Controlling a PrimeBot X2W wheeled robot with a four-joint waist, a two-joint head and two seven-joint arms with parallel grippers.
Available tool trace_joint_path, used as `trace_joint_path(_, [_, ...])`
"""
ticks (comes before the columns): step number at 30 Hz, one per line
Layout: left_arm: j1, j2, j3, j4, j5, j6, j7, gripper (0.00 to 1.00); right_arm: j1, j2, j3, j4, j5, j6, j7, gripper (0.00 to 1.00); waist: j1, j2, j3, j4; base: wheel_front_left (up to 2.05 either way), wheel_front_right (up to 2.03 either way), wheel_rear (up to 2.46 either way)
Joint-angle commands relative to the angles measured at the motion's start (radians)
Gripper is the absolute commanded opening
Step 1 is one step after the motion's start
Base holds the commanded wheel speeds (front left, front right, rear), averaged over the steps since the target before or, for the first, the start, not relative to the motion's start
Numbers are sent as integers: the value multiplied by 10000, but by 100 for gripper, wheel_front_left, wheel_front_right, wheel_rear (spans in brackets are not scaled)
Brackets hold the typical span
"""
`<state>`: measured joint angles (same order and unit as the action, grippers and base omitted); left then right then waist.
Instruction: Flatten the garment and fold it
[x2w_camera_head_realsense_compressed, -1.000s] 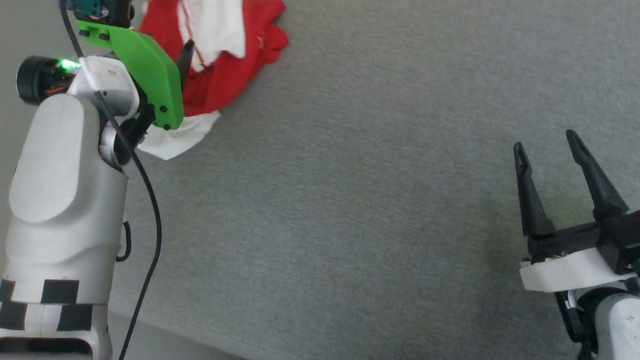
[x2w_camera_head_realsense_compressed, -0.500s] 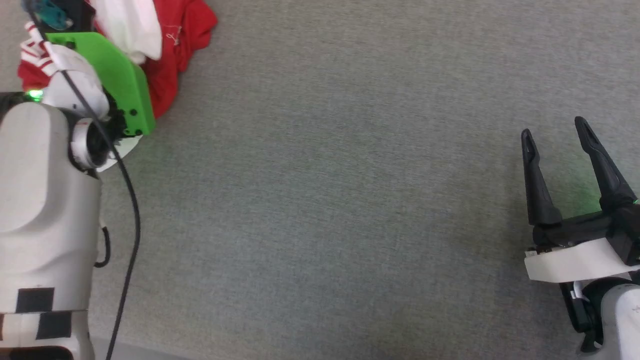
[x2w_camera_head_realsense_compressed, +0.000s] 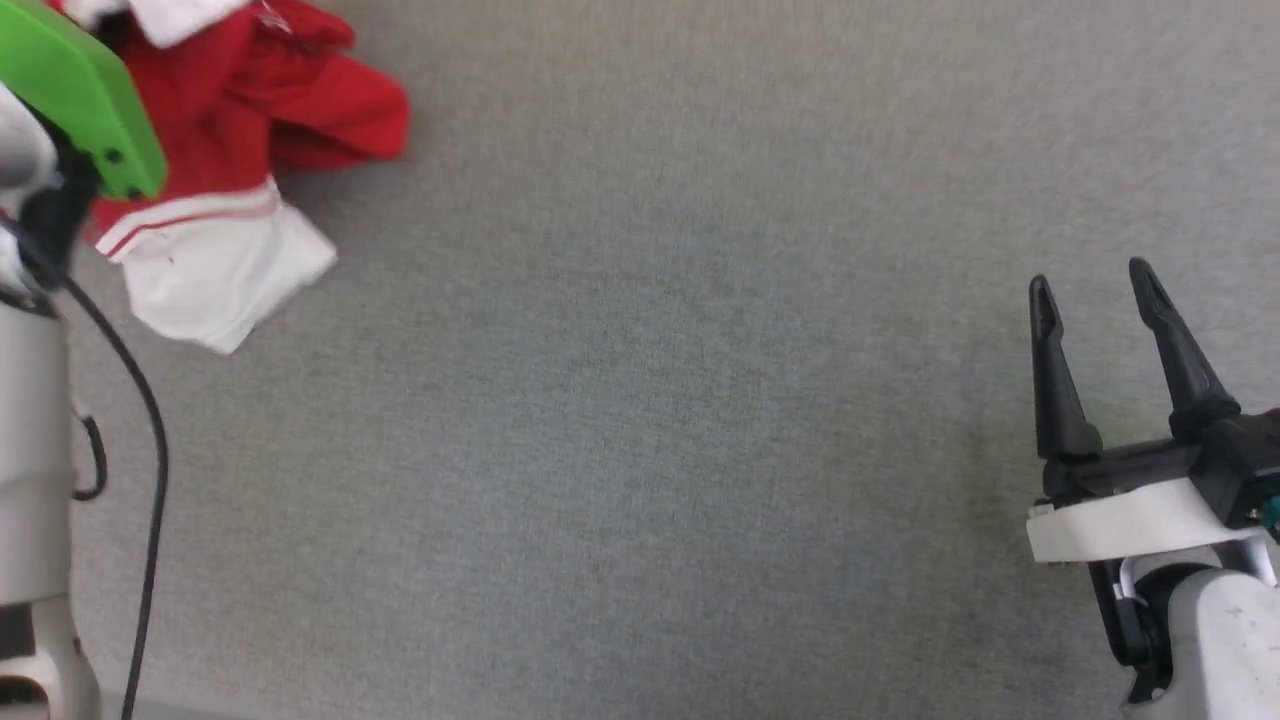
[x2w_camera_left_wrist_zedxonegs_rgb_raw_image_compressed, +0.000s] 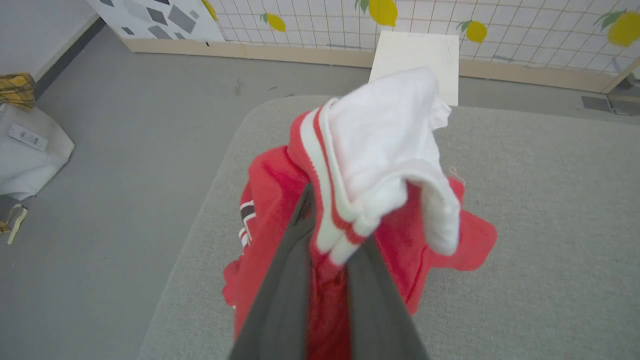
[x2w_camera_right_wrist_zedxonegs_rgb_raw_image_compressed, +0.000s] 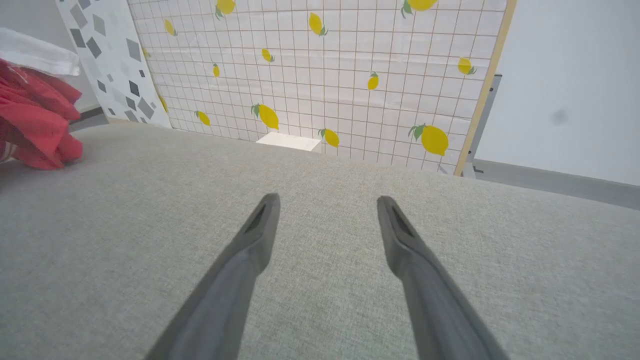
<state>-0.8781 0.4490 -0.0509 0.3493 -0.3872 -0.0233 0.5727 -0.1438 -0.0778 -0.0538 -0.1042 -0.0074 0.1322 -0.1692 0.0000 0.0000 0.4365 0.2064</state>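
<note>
Head view: the garment (x2w_camera_head_realsense_compressed: 250, 120) sits bunched far to the left of the right claw (x2w_camera_head_realsense_compressed: 1095, 290), well apart across the grey desk (x2w_camera_head_realsense_compressed: 640, 420). That claw stands wide and holds nothing.

Left wrist view: the left claw (x2w_camera_left_wrist_zedxonegs_rgb_raw_image_compressed: 335, 230) is pinched narrow on the white, red-striped sleeve band. Red cloth droops beyond its tips in a crumpled heap with no clear long axis. The left arm is plainly the nearer one.

Right wrist view: red folds show far to the left of the spread fingers.
</note>
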Motion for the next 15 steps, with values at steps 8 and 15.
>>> trace_joint_path(8, [-911,-137,-138,-40,-202,-284,-52,0,703,255,-615,729,90,-15,-364,100,0,0,-2721,-647,0,0,0])
trace_joint_path(15, [-1297,-743,-788,-840,-503,-402,921,0,1211,272,-1101,892,463,-15,-443,100,0,0,-3715,-1152,0,0,0])
